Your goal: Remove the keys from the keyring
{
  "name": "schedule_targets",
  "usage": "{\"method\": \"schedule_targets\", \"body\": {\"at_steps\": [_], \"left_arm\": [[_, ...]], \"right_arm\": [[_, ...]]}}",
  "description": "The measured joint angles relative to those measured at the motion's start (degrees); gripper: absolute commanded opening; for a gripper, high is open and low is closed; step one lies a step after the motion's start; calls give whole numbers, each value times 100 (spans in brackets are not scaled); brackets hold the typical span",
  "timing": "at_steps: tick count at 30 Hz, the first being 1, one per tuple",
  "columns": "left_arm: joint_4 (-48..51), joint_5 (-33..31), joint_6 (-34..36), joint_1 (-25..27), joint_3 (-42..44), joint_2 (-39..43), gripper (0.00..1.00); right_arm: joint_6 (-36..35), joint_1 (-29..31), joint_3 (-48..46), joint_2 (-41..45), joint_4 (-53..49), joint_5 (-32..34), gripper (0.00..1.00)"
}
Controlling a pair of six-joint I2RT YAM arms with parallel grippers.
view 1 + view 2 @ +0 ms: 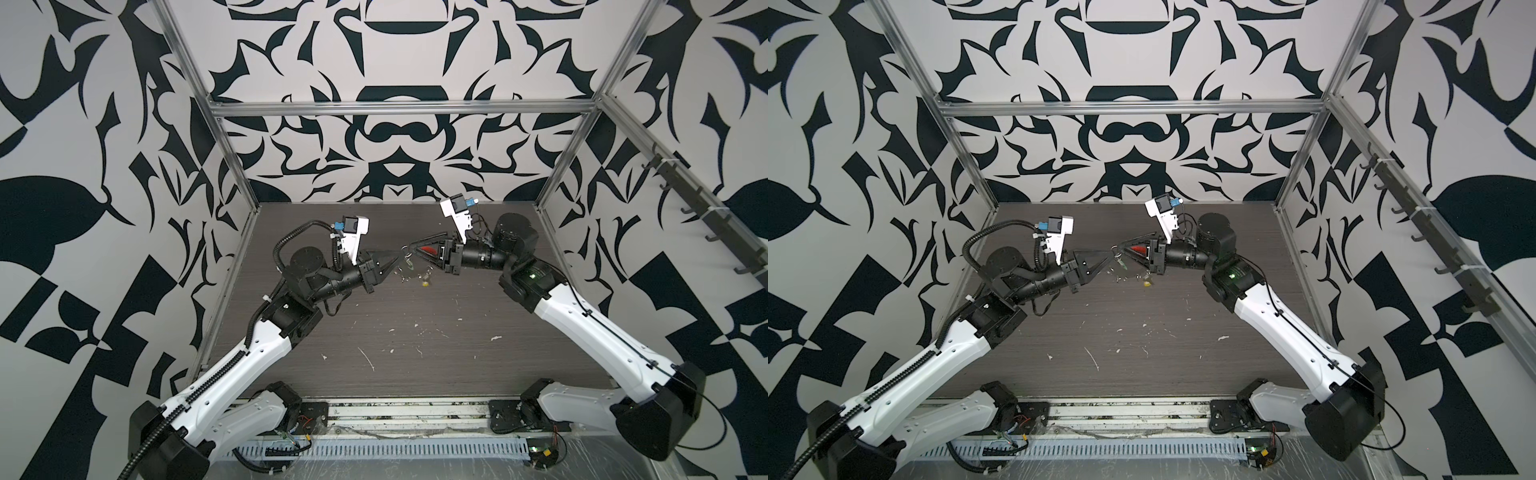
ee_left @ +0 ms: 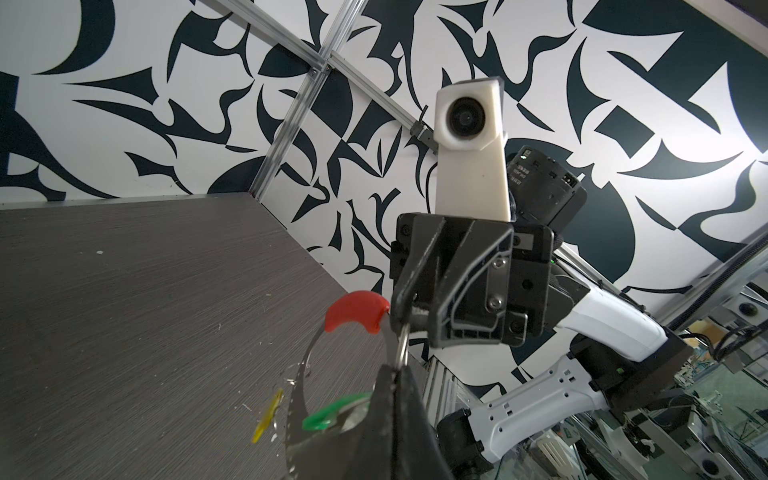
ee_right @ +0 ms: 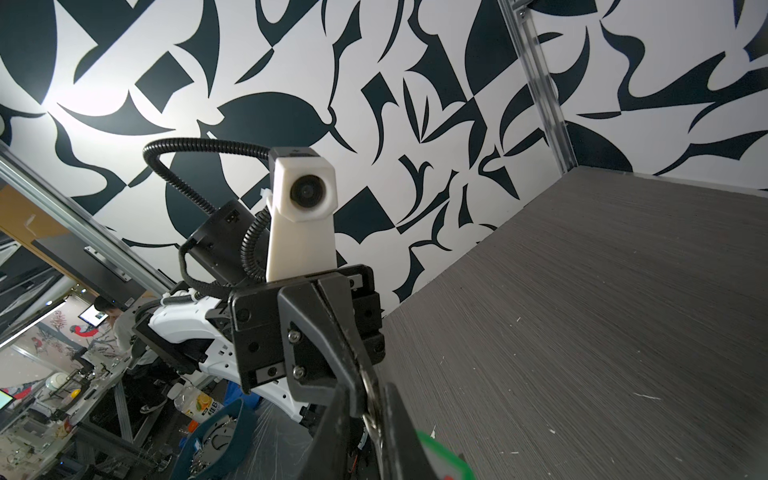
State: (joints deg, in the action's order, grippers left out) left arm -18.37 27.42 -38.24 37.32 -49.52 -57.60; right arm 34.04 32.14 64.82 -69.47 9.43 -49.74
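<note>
One pierced silvery keyring [image 2: 296, 399], red sleeve [image 2: 357, 309]

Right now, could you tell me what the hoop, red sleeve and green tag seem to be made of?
Hoop: probably thin metal, silvery grey, flat. Red sleeve: seemingly matte plastic, smooth and evenly coloured. Green tag: likely plastic, bright, with a slight sheen.

We find the near half of the tabletop [image 1: 415, 374] open, bar a few white flecks [image 1: 368, 359], so either arm could pass there freely. Toward the back, the left pincer [image 1: 397, 259] and right pincer [image 1: 409, 246] meet tip to tip, and the keyring [image 1: 428, 250] with its dangling keys [image 1: 424, 284] fills the gap between and below them. Patterned walls and frame posts [image 1: 235, 166] close three sides, and a hook rail [image 1: 685, 199] juts from the right wall.
</note>
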Motion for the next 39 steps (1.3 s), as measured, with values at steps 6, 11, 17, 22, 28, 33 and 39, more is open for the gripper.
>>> {"method": "schedule_targets", "body": {"at_steps": [6, 11, 17, 22, 28, 33, 39], "left_arm": [[17, 2, 13, 0, 0, 7, 0], [15, 22, 11, 0, 0, 7, 0], [11, 44, -70, -7, 0, 7, 0], [63, 55, -76, -7, 0, 11, 24], [505, 195, 101, 15, -92, 164, 35], [1390, 393, 529, 15, -564, 269, 31], [2308, 678, 1062, 15, -1141, 221, 29]], "right_arm": [[-94, 11, 7, 0, -61, 28, 15], [-166, 33, 22, 0, -109, 61, 9], [-326, 55, 70, 4, -212, 76, 0], [-496, 66, 125, 4, -413, 68, 0], [-927, 129, 378, -52, -1281, -247, 0], [-1504, -31, 691, -173, -1958, -570, 0], [-2024, -369, 828, -234, -2446, -1143, 0]]}}
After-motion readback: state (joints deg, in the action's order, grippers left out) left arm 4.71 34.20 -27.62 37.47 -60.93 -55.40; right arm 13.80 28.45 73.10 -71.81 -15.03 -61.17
